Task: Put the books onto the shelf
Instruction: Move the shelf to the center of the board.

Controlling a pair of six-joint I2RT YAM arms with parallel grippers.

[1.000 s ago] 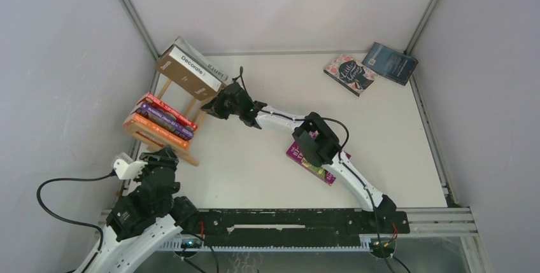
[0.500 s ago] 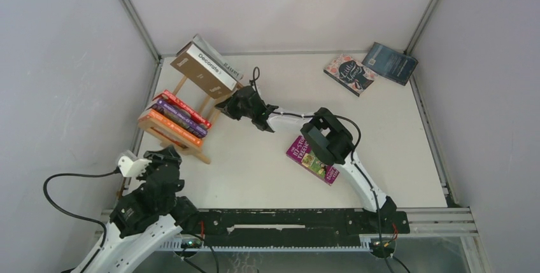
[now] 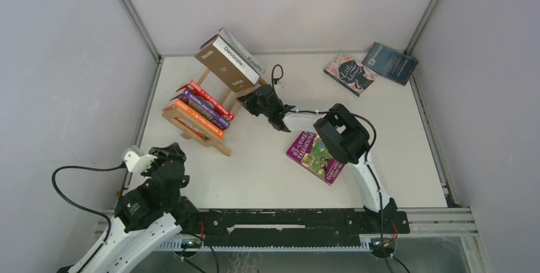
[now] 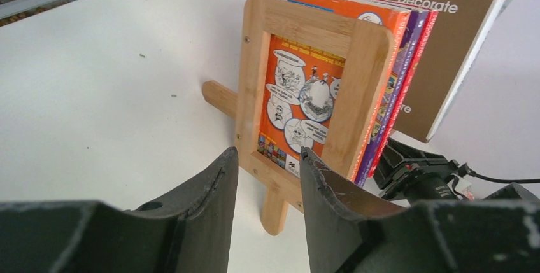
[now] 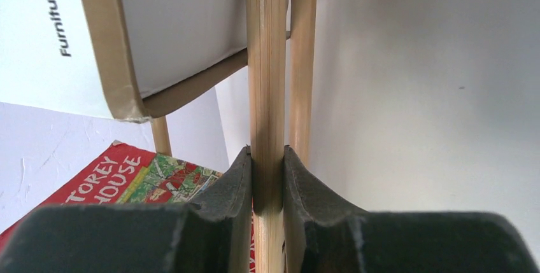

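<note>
White table (image 3: 255, 177), grey walls; right gripper (image 5: 267, 174) pinches shelf (image 5: 266, 63) upright at table's eleven o'clock; left gripper (image 4: 267, 165) half-spread, empty, at seven o'clock.

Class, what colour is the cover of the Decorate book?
The Decorate book is brown, white lettering; left wrist view.

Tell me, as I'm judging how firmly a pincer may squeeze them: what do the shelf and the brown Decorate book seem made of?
The shelf: light wood, possibly bamboo, with a smooth matt finish; straight grain and small fastener dots show on its frame. The brown Decorate book: probably a stiff board cover, matt; its edge is thick and it gives no glare.
</note>
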